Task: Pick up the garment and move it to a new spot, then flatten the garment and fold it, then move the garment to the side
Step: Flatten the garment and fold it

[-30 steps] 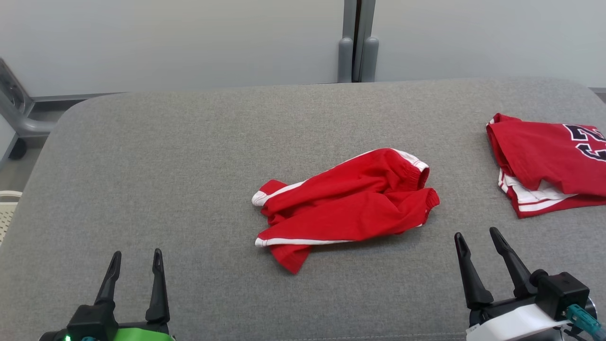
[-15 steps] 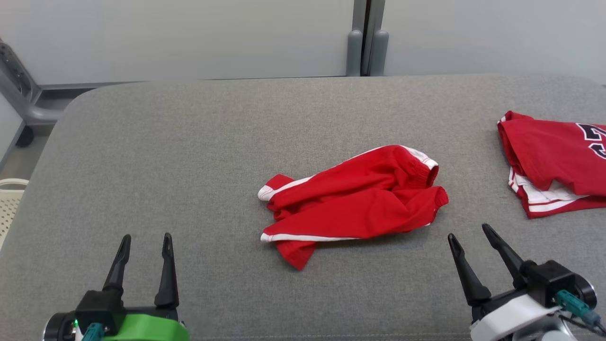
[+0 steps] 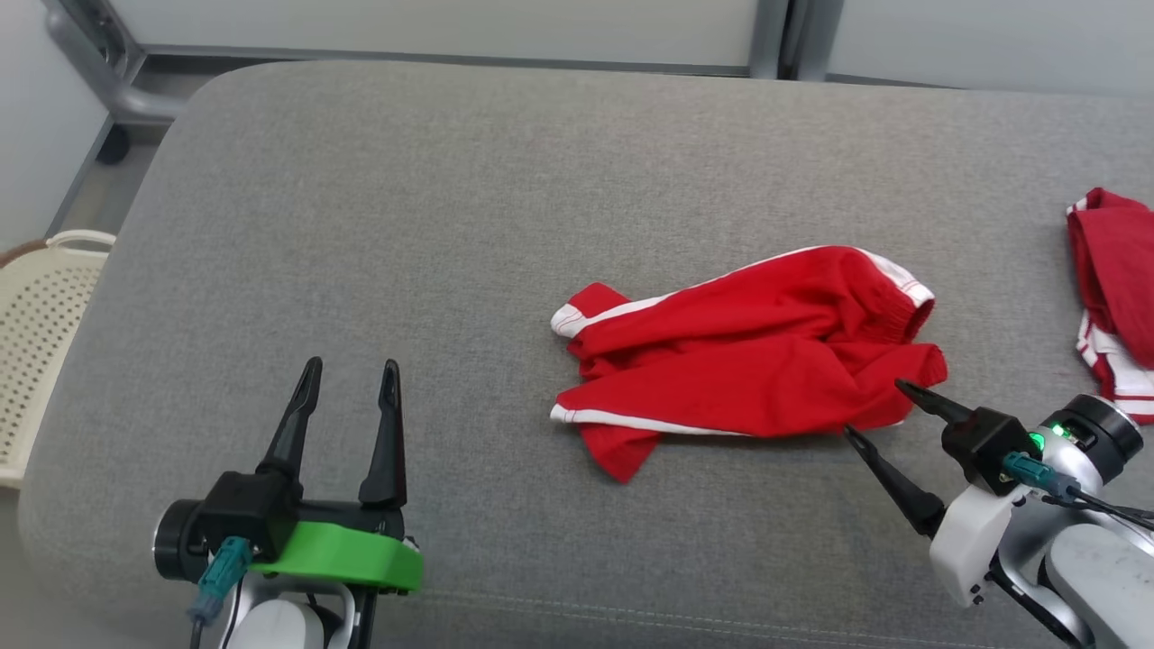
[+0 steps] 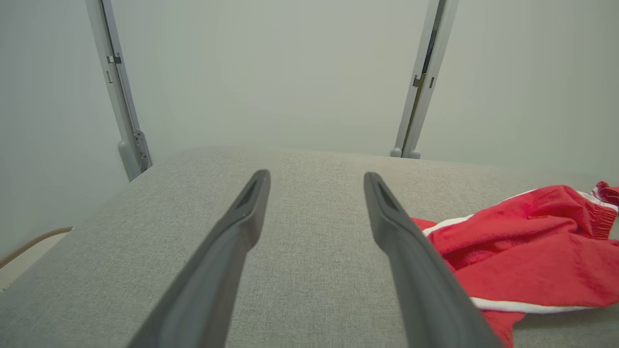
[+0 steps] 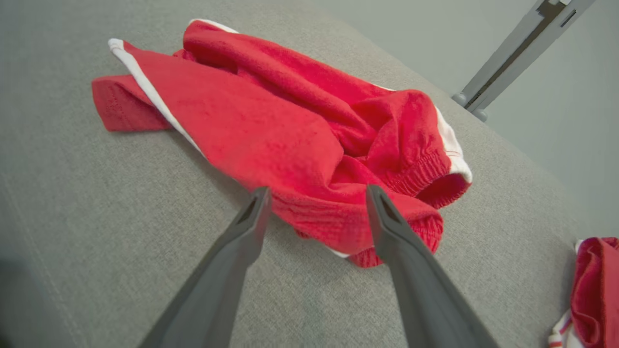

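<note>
Head view: both claws are spread wide and neither is gripping anything. The left claw [image 3: 352, 362], with the bright green plastic collar behind its two long dark fingers, hovers over bare fabric near the front left, well apart from the clothes. The right claw [image 3: 873, 407] is angled in toward the crumpled red shorts with white side stripes [image 3: 748, 370]. Its tips sit right at the elastic waistband end, one finger over the red edge and one just beside it. Whether they actually touch the cloth, I can't tell.

The shorts lie bunched up roughly in the middle of the grey woven-fabric padded worktop [image 3: 451, 225], waistband to the right and leg hems to the left.

The head view shows the cream perforated plastic basket [image 3: 36, 342] beside the left end. It also shows a second red garment with white trim [image 3: 1113, 270] at the far right edge, apart from the shorts.

The right wrist view gives the close-up. You can see the gathered, ribbed elastic of the waistband, the soft fuzzy knit and the deep folds, with the open fingers framing that end.

The left wrist view looks low across the cushion's coarse weave to pale walls with grey metal posts [image 4: 418, 96]. The shorts are off to its right.
</note>
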Motion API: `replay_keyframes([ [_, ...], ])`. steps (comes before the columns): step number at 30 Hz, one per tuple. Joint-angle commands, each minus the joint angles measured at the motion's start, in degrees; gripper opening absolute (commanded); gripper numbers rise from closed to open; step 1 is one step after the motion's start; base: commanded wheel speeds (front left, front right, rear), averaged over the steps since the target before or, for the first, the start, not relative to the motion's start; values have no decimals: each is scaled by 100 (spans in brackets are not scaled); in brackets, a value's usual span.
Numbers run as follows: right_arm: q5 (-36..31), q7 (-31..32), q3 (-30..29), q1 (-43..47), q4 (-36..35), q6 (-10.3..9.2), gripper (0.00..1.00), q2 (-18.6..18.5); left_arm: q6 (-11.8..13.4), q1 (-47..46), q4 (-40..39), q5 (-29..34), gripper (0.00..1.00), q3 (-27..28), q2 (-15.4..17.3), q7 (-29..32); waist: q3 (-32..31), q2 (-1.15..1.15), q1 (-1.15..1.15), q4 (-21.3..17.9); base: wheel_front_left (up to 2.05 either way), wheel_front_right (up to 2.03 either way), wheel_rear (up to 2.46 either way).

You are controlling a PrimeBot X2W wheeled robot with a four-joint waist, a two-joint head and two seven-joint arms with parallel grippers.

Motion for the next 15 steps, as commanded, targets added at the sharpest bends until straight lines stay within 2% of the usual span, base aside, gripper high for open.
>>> replay_keyframes([
  [1, 57, 1, 40, -77, 18, -3, 100, -53, -15, -83, 7, -41, 100, -24, -6, -15, 294, 0, 0, 304, 0, 0, 0],
  [6, 43, 213, 783, -546, 44, -4, 100, -565, 21, -174, -10, -122, 100, -95, -39, -16, 450, 0, 0, 445, 0, 0, 0],
  [10, -24, 355, 1319, -965, 59, -4, 98, -767, 39, -228, -3, -162, 100, -130, -47, -16, 539, 0, 0, 468, 0, 0, 0],
  [11, -30, 378, 1456, -1084, 69, -4, 47, -796, 40, -251, -6, -180, 100, -133, -48, -16, 555, 0, 0, 465, 0, 0, 0],
  [12, 1, 415, 1589, -1175, 77, -4, 0, -811, 45, -269, -10, -198, 100, -142, -49, -16, 564, 0, 0, 463, 0, 0, 0],
  [15, 263, 318, 1794, -1446, 55, -4, 0, -812, 77, -284, -25, -222, 100, -174, -49, -16, 586, 0, 0, 456, 0, 0, 0],
])
